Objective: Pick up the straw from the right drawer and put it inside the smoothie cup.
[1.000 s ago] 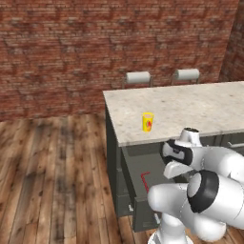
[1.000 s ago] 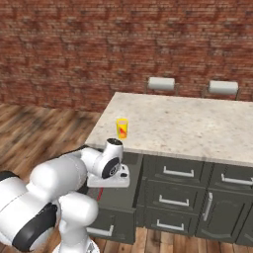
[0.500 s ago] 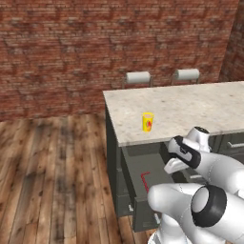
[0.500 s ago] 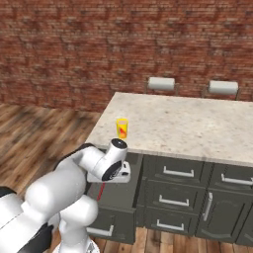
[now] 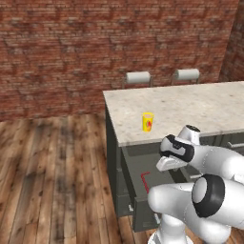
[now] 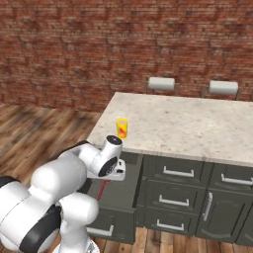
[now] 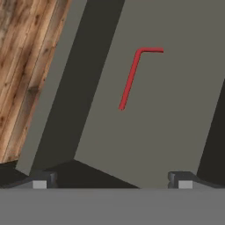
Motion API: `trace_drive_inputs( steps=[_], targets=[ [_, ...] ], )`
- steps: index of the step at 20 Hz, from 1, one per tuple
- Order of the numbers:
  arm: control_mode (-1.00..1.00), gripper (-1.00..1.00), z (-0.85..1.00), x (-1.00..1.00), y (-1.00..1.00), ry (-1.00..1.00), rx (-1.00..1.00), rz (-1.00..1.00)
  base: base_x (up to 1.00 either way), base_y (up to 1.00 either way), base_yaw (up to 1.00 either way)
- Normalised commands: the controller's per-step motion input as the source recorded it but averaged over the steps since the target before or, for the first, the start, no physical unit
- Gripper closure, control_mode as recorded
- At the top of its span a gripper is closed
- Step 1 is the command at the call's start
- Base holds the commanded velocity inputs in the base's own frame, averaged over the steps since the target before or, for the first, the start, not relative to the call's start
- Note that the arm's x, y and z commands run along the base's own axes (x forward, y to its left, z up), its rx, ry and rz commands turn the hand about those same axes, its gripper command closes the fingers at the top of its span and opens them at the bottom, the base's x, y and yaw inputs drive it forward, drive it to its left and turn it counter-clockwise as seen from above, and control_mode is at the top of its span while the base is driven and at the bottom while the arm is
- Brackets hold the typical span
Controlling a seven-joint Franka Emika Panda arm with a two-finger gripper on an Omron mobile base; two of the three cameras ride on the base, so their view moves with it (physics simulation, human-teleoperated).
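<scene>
Arm swung left and forward over the open right drawer (image 5: 143, 209).
The jaws (image 7: 112, 184) hung spread wide and empty above the drawer floor. The straw (image 7: 132, 77) lay flat ahead of them, well apart, long axis running away from the jaws, bent end farthest. The smoothie cup (image 5: 147, 121) stood on the counter (image 5: 190, 107).

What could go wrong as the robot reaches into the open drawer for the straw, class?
1. The straw is thin and lies flat on the drawer floor, so the open tool, hovering above it, might close without catching it.
2. Descending, the fingers may strike the drawer's wall.
3. The smoothie cup is small, near the counter edge; a long straw might tip it.
</scene>
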Motion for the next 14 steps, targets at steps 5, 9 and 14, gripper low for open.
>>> trace_drive_inputs(
  steps=[5,9,14],
  targets=[
    [-1.0,-1.0,-0.26,0.0,0.22,0.0,0.0,-0.04,0.0,0.0,0.0],
    [-1.0,-1.0,-0.32,0.0,0.21,0.0,0.0,-0.03,0.0,0.0,0.0],
    [-1.0,-1.0,-0.34,0.02,0.2,0.02,0.0,-0.02,0.0,0.0,0.0]
  ],
)
